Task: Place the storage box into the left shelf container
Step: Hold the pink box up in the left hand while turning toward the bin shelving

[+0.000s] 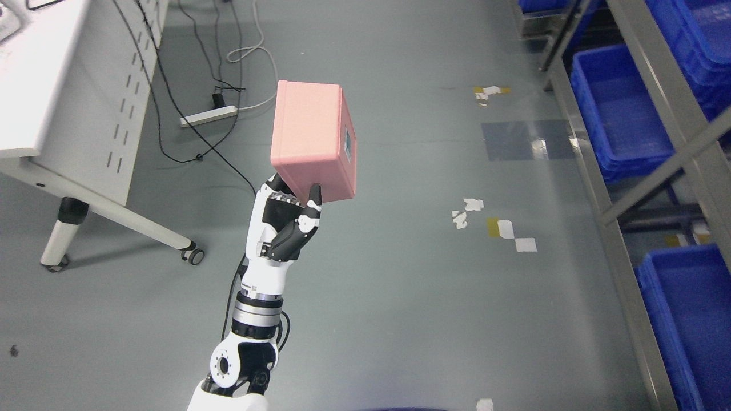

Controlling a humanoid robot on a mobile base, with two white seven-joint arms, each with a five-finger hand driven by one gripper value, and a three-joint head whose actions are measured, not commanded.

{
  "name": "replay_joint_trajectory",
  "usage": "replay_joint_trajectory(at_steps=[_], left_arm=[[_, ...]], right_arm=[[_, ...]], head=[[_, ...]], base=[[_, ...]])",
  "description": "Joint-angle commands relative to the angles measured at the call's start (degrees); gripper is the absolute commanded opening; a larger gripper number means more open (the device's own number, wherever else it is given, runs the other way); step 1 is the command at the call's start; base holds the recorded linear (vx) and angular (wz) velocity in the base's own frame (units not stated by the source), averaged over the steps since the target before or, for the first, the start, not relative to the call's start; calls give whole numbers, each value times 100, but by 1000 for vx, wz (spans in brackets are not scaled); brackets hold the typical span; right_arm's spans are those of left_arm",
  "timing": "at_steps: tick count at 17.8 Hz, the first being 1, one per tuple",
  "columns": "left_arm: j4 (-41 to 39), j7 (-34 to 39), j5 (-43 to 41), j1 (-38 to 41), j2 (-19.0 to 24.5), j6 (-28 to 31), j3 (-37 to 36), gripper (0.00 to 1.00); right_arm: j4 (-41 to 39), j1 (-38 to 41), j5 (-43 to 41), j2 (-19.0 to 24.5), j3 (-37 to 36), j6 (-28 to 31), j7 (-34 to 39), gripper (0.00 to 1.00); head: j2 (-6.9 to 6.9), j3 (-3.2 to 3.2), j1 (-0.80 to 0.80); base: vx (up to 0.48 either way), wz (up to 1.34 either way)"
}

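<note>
The left hand (285, 220) holds the pink box (313, 140) from below, fingers gripping its lower edge. The box is tilted above the hand, well apart from the blue bins (619, 111).

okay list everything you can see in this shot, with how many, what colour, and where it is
storage box: one, pink, held up above the floor, centre
bins: several, blue, on the metal shelf at right
table: one, white, on castors, upper left
power strip: one, white, on the floor beside the table
cables: several, black and white, on the floor near the power strip
tape scraps: several, white and yellow, on the grey floor right of centre
left hand: one, white and black, gripping the box's lower end
</note>
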Motion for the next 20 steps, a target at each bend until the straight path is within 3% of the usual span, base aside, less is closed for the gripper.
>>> replay_joint_trajectory(at_steps=[1, 8, 20], left_arm=[[-11, -23, 0, 246, 100, -46, 524, 2], [15, -304, 9, 246, 100, -213, 436, 2], [15, -541, -9, 325, 100, -345, 393, 3]], right_arm=[[-100, -26, -123, -100, 0, 0, -18, 100], [-100, -26, -123, -100, 0, 0, -18, 100], [-100, -26, -123, -100, 0, 0, -18, 100]], head=[[0, 0, 0], [0, 0, 0], [0, 0, 0]], base=[[324, 624], [371, 368], [486, -45]])
